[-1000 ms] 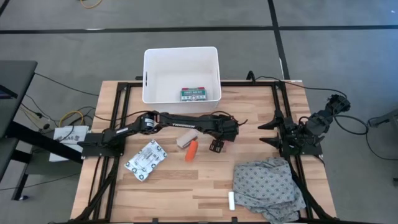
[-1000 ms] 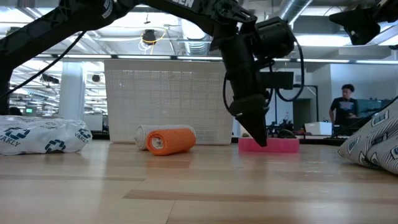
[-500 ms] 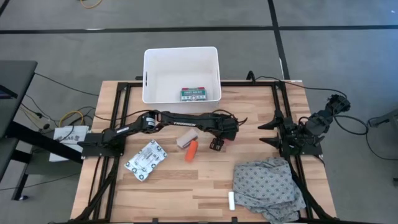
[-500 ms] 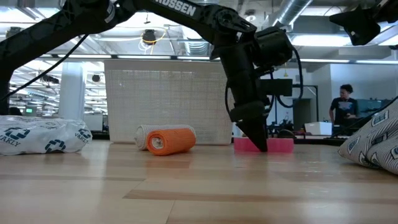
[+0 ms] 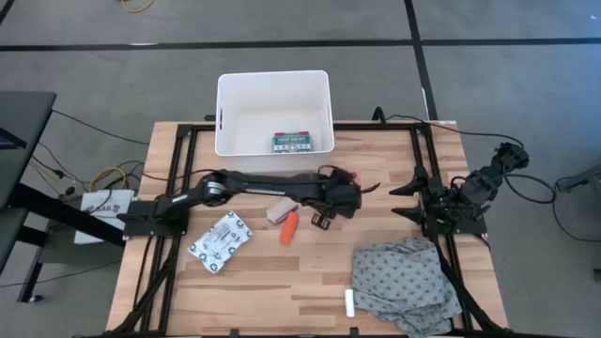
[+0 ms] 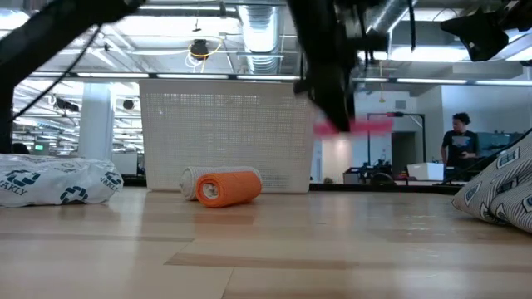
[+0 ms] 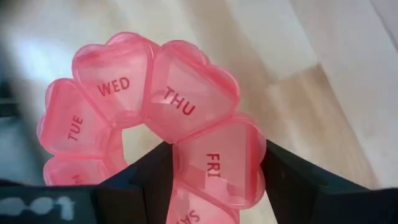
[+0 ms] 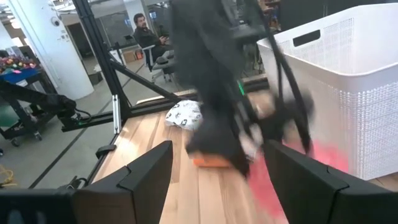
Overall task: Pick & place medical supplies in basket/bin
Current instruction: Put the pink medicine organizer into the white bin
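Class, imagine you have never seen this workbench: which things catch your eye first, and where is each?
The left gripper holds a pink ring of heart-shaped day boxes, lifted off the table near its middle. Behind it the white bin at the far edge holds a green-and-white box. An orange tube lies mid-table, and a grey cloth is heaped at the right.

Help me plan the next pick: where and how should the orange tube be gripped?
Grip the orange tube across its middle, coming straight down from above and closing on its two long sides. It lies flat on the table, and the beige bandage roll crowds only one end, so its other half is free. The left gripper is shut on the pink pill ring.
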Robot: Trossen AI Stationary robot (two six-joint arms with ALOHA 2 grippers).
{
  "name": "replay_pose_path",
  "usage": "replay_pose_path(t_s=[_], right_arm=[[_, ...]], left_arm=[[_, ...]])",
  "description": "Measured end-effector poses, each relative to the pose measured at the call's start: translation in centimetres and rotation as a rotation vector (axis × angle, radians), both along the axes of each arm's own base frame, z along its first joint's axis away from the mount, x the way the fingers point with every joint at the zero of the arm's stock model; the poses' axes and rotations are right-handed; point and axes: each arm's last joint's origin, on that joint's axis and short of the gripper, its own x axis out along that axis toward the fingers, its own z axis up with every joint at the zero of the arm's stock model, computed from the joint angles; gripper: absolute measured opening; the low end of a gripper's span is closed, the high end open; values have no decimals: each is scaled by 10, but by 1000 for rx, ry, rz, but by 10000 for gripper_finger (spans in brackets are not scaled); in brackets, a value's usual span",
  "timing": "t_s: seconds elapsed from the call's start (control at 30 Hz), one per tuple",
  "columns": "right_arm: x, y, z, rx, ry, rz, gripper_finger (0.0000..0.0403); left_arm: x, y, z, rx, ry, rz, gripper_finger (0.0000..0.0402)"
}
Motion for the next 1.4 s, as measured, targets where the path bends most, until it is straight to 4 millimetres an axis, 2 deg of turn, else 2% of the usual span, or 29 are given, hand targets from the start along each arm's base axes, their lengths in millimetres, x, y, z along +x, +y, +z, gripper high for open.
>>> replay_pose_path(t_s=[0.17,0.27,0.4,0.5,0.6,0.7,0.83,1.0,1.17,1.3,1.4], right_arm=[[0,0,0,1,0,-1,249],[0,0,0,12,0,-2,249],[0,0,0,28,1,-4,249],[0,0,0,28,1,-4,249],[0,0,0,27,2,-4,249],[1,1,-1,20,11,-4,249],[2,1,-1,13,16,-5,249],[2,2,-2,4,20,-5,249],[2,2,-2,8,21,-5,249],[2,2,-2,18,22,-6,249],[2,2,-2,27,22,-7,249]], left_arm=[[-37,-26,93,287,-180,34,191],[-66,-29,142,423,-294,142,191],[-100,-3,187,458,-433,358,191],[-114,31,198,356,-475,477,195],[-120,77,191,214,-457,600,197],[-118,123,173,94,-440,722,198],[-110,177,131,56,-360,830,199],[-102,229,72,-143,-258,947,206],[-92,258,14,-152,-153,1058,219],[-86,266,-16,-119,-57,1008,229],[-83,267,-26,-116,-28,974,238]])
